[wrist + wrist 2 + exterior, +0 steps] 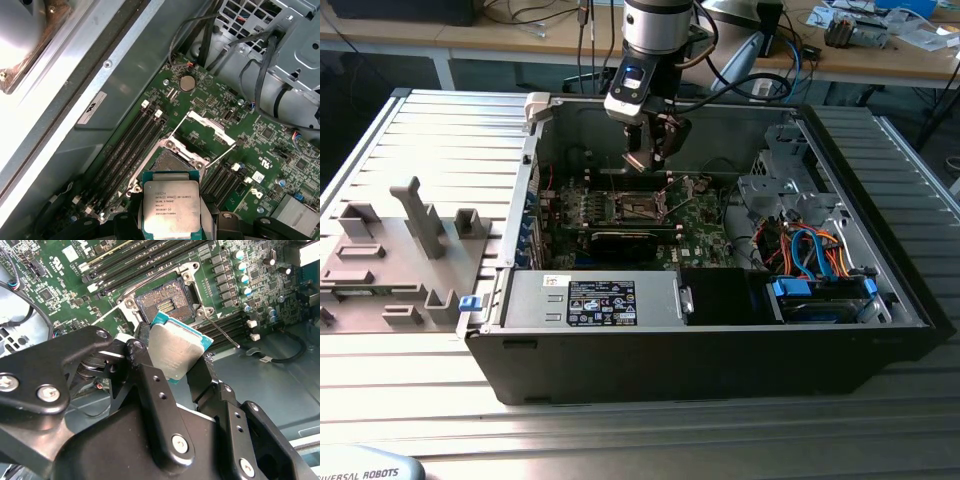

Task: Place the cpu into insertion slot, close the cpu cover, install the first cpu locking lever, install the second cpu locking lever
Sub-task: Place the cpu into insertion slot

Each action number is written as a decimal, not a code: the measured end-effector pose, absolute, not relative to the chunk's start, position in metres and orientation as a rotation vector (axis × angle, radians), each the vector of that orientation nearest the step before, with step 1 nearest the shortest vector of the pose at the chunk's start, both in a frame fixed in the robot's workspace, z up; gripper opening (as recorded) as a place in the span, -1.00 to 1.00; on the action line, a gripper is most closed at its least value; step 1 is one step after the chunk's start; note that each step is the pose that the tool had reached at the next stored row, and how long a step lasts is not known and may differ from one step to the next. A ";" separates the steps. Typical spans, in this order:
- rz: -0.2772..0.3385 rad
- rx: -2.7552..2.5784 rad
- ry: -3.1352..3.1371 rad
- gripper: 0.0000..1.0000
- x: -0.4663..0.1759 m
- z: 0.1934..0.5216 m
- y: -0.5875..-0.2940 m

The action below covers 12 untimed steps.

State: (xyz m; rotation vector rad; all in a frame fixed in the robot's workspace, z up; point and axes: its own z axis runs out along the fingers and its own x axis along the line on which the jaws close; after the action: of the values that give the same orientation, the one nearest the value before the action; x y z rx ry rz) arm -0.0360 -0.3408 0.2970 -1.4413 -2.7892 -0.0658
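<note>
In the exterior view the gripper (pixel 653 150) is seen hanging inside the open black computer case (pixel 700 370), above the green motherboard (pixel 705 225) and the insertion slot (pixel 638 208); what it grasps is told by both wrist views, where the cpu (pixel 171 207) is clamped by its edges between black metal fingers (pixel 150 385) and held clear above the slot; its flat silvery-grey square lid is bordered in teal. In the first wrist view the cpu cover (pixel 209 128), a thin silver frame, is shown tilted up at one edge of the slot; the slot's dark, finely pinned centre is laid bare in the second wrist view.
</note>
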 end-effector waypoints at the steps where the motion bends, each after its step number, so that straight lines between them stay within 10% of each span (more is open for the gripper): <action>1: -0.066 -1.443 -2.789 0.08 -0.036 0.297 -0.341; 12: -0.066 -1.460 -2.780 0.08 -0.036 0.297 -0.341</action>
State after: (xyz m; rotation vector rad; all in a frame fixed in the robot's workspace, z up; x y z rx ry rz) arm -0.0360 -0.3408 0.2970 -1.4601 -2.7798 -0.0659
